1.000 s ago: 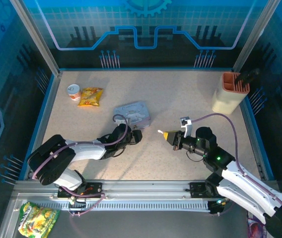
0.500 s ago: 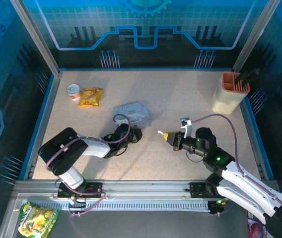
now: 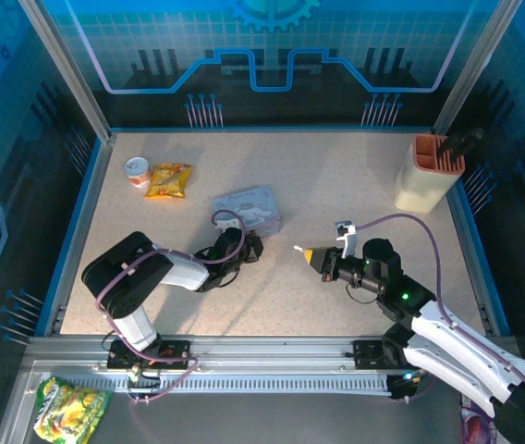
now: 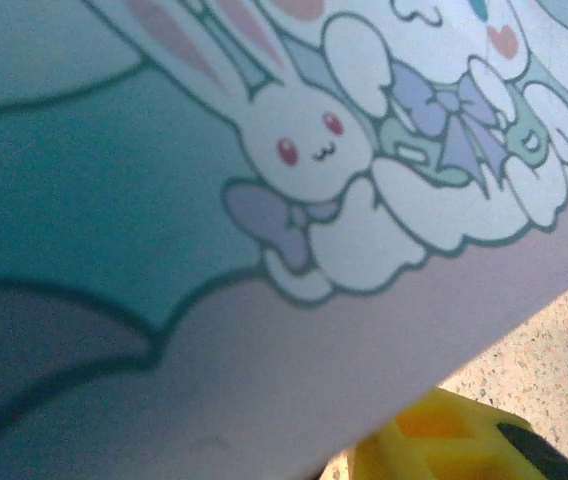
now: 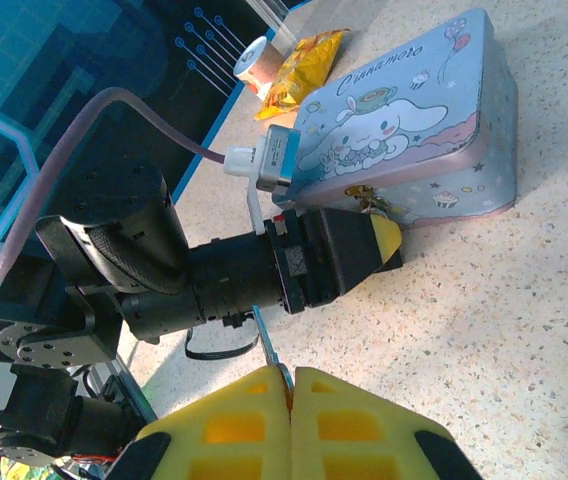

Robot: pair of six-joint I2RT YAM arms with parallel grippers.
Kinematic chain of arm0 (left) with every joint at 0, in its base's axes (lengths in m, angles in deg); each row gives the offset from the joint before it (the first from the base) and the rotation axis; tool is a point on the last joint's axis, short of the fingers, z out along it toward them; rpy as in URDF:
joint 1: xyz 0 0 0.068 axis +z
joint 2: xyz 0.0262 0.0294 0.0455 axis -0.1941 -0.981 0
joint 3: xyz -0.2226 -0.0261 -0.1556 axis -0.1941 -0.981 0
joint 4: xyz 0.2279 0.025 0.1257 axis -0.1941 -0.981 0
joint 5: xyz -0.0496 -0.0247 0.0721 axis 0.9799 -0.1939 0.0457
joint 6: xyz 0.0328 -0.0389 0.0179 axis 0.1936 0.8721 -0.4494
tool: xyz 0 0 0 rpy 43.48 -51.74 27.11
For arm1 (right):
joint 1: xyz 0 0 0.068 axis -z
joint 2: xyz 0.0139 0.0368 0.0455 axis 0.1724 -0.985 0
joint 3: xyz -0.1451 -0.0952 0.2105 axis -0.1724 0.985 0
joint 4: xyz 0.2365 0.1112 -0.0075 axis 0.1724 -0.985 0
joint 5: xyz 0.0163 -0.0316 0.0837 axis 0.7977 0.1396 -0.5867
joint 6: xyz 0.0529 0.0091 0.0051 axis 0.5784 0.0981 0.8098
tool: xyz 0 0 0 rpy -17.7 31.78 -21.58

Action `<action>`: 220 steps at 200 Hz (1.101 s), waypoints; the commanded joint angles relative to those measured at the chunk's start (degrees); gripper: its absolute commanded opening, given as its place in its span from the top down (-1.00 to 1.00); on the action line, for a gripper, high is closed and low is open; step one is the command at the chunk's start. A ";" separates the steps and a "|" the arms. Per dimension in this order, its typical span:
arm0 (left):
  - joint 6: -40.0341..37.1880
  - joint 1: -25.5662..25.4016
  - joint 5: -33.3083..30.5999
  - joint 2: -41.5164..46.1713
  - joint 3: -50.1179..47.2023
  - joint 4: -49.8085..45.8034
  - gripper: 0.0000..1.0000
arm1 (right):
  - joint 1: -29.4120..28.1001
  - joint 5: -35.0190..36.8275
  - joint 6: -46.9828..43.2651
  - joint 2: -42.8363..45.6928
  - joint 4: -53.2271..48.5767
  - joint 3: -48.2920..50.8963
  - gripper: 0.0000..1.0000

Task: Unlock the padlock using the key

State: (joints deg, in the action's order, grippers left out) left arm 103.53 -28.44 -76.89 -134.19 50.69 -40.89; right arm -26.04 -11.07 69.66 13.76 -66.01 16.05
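Observation:
My right gripper [image 3: 311, 253] hovers right of centre, its yellow pads [image 5: 214, 430] shut on the key [image 5: 265, 345], a thin silvery sliver pointing toward the left arm; the key [image 3: 297, 247] sticks out to the left. My left gripper [image 3: 251, 248] lies low against the front of the pale blue cartoon tin [image 3: 249, 211]. In the right wrist view its black fingers [image 5: 344, 255] press at the tin [image 5: 414, 120], and a small dark, brassy bit [image 5: 369, 198] at the tin's front edge may be the padlock, mostly hidden. The tin [image 4: 264, 200] looms before the left wrist camera, one yellow finger [image 4: 434, 440] below.
A yellow snack bag [image 3: 168, 179] and a small cup [image 3: 137, 170] sit at the back left. A beige holder [image 3: 426, 174] stands at the back right. A green snack bag [image 3: 68, 407] lies off the table, front left. Bare tabletop separates the two grippers.
The left arm's elbow has swung right and folded closer, keeping its gripper at the tin. The right gripper with the key has barely moved.

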 commanded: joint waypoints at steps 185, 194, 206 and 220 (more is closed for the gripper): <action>22.10 1.93 12.18 5.14 -3.00 9.56 0.74 | -0.31 6.53 31.55 -7.43 20.80 12.47 1.00; 23.65 2.01 12.91 5.01 -3.03 10.06 0.74 | -0.71 7.04 31.94 -7.72 20.95 12.58 1.00; 26.52 2.20 14.07 4.88 -3.25 11.43 0.76 | -1.40 8.16 32.81 -7.97 20.37 12.32 1.00; 28.74 2.22 15.00 4.96 -3.39 12.94 0.78 | -2.62 9.39 34.08 -8.62 20.88 12.22 1.00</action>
State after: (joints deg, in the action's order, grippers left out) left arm 125.49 -26.61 -65.48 -129.69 47.80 -35.79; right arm -26.58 -5.04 99.60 5.70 -48.66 28.33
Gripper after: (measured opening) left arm 0.147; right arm 0.047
